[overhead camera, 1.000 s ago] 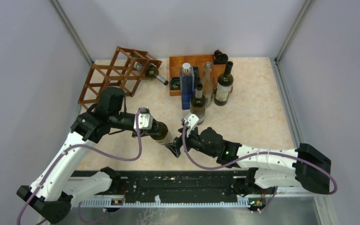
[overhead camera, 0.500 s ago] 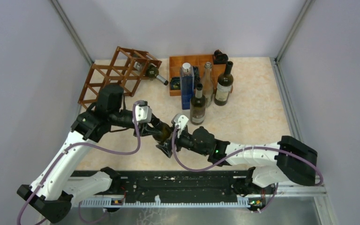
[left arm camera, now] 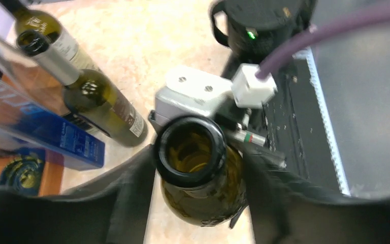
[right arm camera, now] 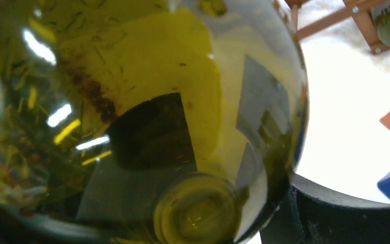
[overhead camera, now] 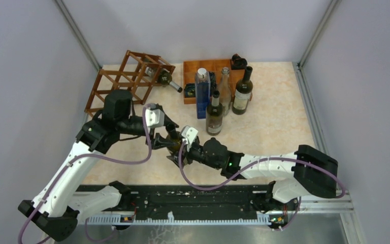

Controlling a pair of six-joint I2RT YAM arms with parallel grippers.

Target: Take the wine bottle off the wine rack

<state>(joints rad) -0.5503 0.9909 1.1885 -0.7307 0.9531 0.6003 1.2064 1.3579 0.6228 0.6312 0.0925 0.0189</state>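
A dark green wine bottle (overhead camera: pixel 171 140) hangs tilted above the table's near middle, between my two grippers and away from the wine rack (overhead camera: pixel 127 81). My left gripper (overhead camera: pixel 161 133) is open around its neck; in the left wrist view the open mouth of the bottle (left arm camera: pixel 190 147) sits between spread fingers (left arm camera: pixel 127 203), with table showing in the gap. My right gripper (overhead camera: pixel 176 151) is shut on the bottle's base, and the glass (right arm camera: pixel 132 101) fills the right wrist view, one finger (right arm camera: pixel 335 213) at its edge.
Another bottle (overhead camera: pixel 165 78) lies in the rack's right end. An orange-brown tray (overhead camera: pixel 190 68) stands at the back. Before it stand a blue boxed bottle (overhead camera: pixel 202 94) and three upright bottles (overhead camera: pixel 214 114) (overhead camera: pixel 225 91) (overhead camera: pixel 242 91). Grey walls close both sides.
My right gripper moved left onto the bottle's base and closed on it. My left gripper, shut on the neck before, has opened. The bottle shifted slightly left.
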